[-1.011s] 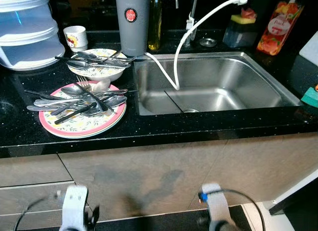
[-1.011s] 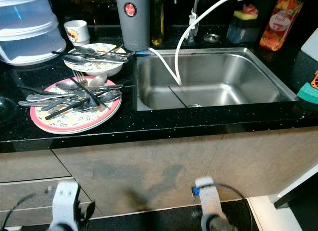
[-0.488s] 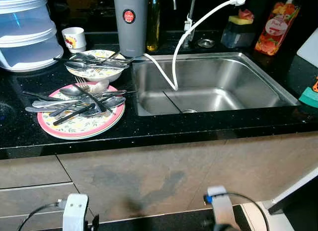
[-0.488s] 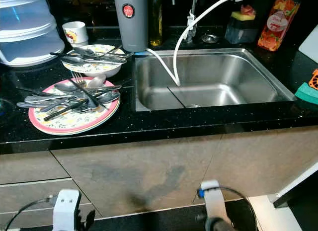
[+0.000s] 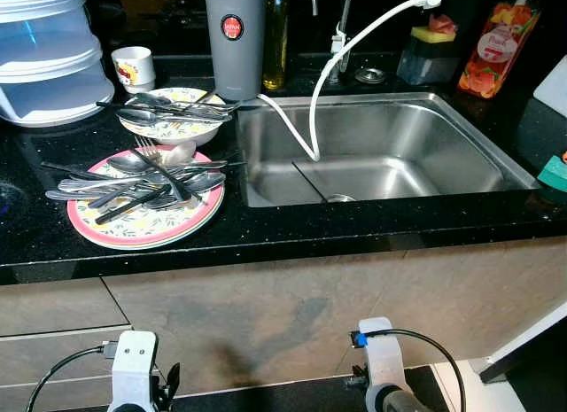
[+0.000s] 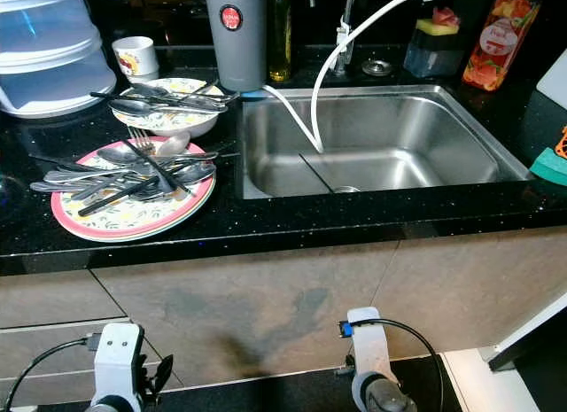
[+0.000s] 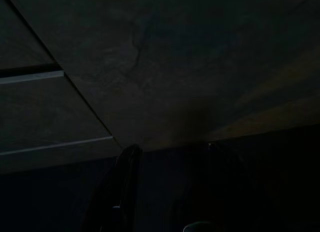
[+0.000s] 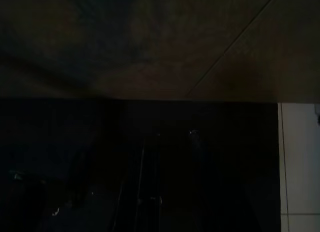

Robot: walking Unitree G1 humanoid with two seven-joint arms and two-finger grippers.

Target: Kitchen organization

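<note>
Both arms hanging low before the cabinet fronts, well below the black surface (image 5: 292,235); left hand (image 7: 165,192) and right hand (image 8: 165,182) seen dimly in the dark wrist views, impossible to tell whether released or clenched, apparently nothing held. Cutlery (image 5: 142,177) heaped crisscross on the pink-rimmed plate (image 5: 146,230) near the surface's front edge, left of the sink (image 5: 381,155); more cutlery (image 5: 168,109) laid across the floral bowl (image 5: 173,128) just behind, with a small cup (image 5: 135,66) and a grey canister (image 5: 234,40) further back. Likely trouble: tangled pieces dragged along when one is lifted, then sliding off the plate and over the edge to the floor. Handles overhanging the rim easily clipped by a rising arm, tipping the pile. White hose (image 5: 328,84) drooping into the sink liable to snag on a reach across. Bowl apt to rock if pressed on one side.
</note>
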